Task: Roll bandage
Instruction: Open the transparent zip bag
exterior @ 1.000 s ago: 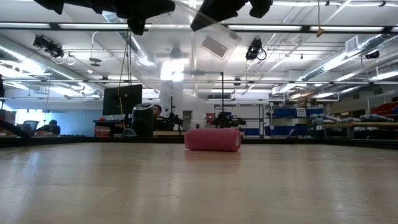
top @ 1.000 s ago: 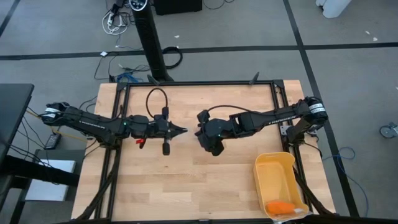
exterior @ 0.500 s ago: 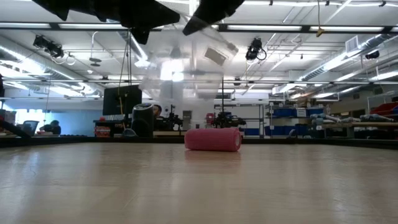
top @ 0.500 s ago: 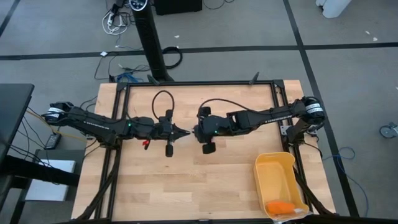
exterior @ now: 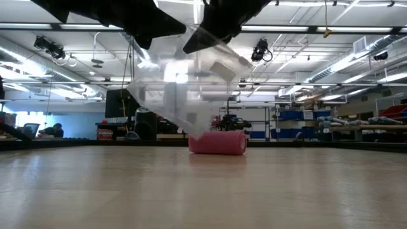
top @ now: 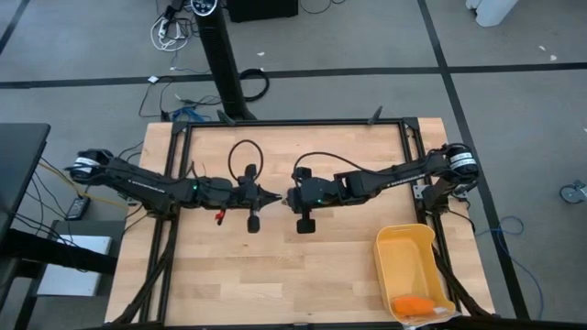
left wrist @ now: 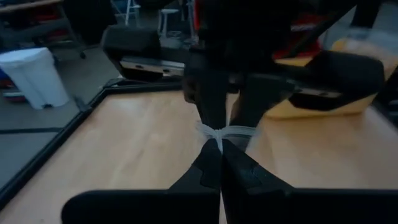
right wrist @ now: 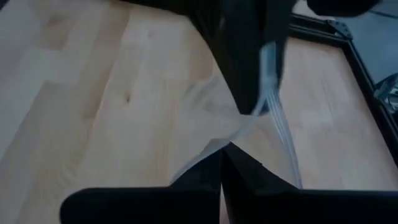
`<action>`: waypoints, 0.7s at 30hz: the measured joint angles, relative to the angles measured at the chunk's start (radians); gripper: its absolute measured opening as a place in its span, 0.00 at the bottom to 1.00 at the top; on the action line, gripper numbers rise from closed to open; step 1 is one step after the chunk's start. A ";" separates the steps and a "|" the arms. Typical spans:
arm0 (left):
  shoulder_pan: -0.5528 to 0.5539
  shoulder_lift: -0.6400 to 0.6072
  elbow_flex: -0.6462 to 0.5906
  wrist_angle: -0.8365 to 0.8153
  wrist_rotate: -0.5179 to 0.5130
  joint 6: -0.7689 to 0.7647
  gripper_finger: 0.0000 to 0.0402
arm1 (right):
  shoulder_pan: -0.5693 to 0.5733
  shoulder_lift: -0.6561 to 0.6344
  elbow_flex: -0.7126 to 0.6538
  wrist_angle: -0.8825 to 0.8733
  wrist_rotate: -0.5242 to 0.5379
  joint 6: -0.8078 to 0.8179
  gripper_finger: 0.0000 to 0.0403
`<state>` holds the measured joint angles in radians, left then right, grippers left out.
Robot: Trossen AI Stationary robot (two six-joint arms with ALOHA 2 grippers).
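The pink bandage lies rolled into a short cylinder on its side on the wooden table; in the high view the arms hide it. Above it hangs a clear crinkled plastic bag, whose lower end comes down to the roll's left end; whether the two touch I cannot tell. My left gripper and my right gripper meet tip to tip over the table's middle, both shut on the bag's top. My left gripper pinches a bunched bit of the bag's top between its two shut fingers, coming nearly level from the table's left. The bag hangs slack below the fingers. My right gripper pinches the bag's gathered upper edge between its shut fingers, coming from the table's right and slanting down. The plastic fans out below the fingers and hangs clear of the table.
A yellow bin stands at the table's near right corner with a small orange object in it. A black frame runs round the tabletop. Bare wood lies in front of and behind the arms.
Both grippers have come down and closed in on each other over the table's middle, and the right wrist has rolled. The clear bag between them, high and faint before, now hangs lower and spread out, its lower end down at the pink roll. The roll has stayed put.
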<state>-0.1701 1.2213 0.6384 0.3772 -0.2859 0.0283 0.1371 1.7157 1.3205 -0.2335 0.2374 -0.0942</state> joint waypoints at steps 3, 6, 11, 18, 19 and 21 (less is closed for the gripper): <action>-0.028 0.014 0.000 -0.006 -0.078 0.031 0.00 | -0.002 0.000 -0.017 0.019 0.013 0.062 0.03; -0.054 0.016 0.000 -0.002 -0.163 0.063 0.00 | -0.005 0.000 -0.032 0.003 0.015 0.095 0.10; -0.070 0.017 0.000 -0.003 -0.194 0.050 0.00 | -0.006 0.000 -0.047 0.041 0.015 0.094 0.26; -0.080 0.064 0.000 0.046 -0.241 0.046 0.00 | -0.009 0.000 -0.048 0.113 -0.004 0.019 0.33; -0.080 0.072 0.000 0.056 -0.241 0.046 0.00 | -0.009 0.000 -0.048 0.117 -0.005 0.008 0.30; -0.081 0.082 0.000 0.077 -0.241 0.046 0.00 | -0.008 0.000 -0.048 0.118 -0.007 -0.011 0.20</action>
<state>-0.2508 1.3028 0.6388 0.4546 -0.5266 0.0742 0.1291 1.7157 1.2724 -0.1158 0.2306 -0.1049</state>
